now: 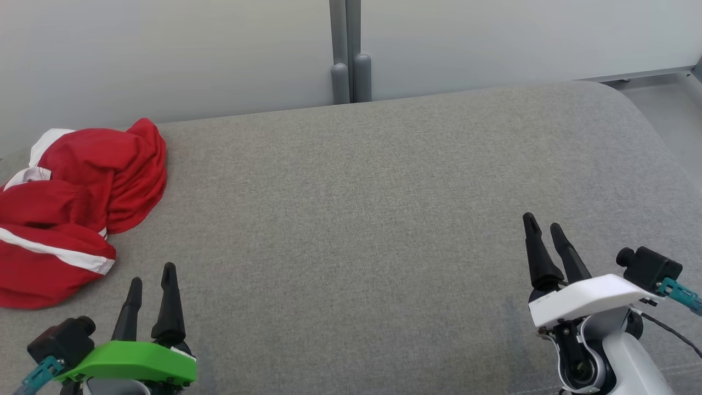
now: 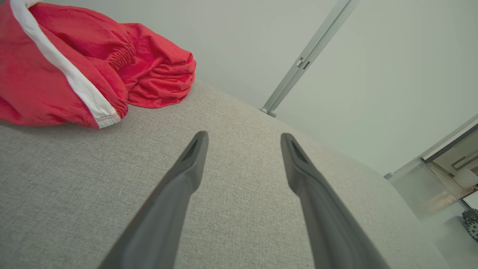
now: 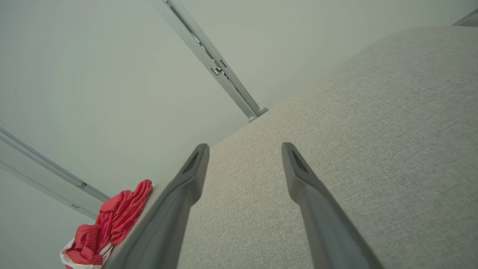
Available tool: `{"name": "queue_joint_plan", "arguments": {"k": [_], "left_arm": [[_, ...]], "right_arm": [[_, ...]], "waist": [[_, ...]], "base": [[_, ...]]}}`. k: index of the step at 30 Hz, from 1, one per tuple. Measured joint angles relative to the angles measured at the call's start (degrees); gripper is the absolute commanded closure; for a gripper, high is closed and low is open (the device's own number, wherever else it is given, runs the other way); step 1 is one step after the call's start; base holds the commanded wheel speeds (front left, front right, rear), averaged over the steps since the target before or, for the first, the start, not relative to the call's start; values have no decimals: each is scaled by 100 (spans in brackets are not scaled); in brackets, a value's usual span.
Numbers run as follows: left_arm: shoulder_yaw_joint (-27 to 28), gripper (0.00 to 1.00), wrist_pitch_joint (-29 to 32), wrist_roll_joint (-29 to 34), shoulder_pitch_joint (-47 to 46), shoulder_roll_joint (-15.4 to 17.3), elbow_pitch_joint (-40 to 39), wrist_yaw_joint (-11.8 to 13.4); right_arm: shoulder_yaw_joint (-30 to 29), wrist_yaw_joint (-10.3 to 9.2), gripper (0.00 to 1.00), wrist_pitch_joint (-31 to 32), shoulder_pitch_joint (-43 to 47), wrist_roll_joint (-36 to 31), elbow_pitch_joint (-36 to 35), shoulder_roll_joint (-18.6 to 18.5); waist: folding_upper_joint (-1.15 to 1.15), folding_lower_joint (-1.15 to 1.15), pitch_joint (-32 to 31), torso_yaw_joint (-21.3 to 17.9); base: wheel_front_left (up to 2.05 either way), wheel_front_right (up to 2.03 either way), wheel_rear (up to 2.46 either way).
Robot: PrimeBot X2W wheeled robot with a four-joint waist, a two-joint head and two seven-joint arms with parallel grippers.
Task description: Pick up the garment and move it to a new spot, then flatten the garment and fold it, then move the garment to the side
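Currently I am looking across the broad grey fabric-covered counter [image 1: 384, 219], and most of it is lying bare in front of me. The crumpled red garment with white stripes [image 1: 77, 203] is sitting at the counter's far left, bunched in a heap. In the head view it is running out past the picture's edge, so I am not seeing how much of it there is. In the right wrist view it seems to be lying right at the counter's edge, so I am worrying first that a careless pull could send it over the side.

The heap is showing a hem and a gathered band among its folds. A pinch into the middle could be catching several layers at once, and the garment would then be coming up as a knot and refusing to flatten later.

The left tool [image 1: 152, 273] is hovering just beside the garment with its fingers spread and holding nothing. If I am driving it in too low, the tips could be snagging the counter's own fabric.

The right tool [image 1: 543, 220] is also spread and empty, well apart from the garment. I am judging that reaching it across could bring the two arms too near each other.
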Motion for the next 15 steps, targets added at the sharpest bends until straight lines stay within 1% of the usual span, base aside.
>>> {"name": "queue_joint_plan", "arguments": {"k": [3, 15], "left_arm": [[-13, 0, -48, 193, 19, -7, -14, 33], [-63, 0, -252, 1113, 194, -12, -87, 92]], "right_arm": [[70, -43, 0, -71, 1, -219, -9, 0], [336, -44, 0, -278, 4, -1184, -19, -8]], "waist": [[0, 0, -11, -1], [0, 0, -47, -3]], "base": [[0, 0, 0], [0, 0, 0]]}}
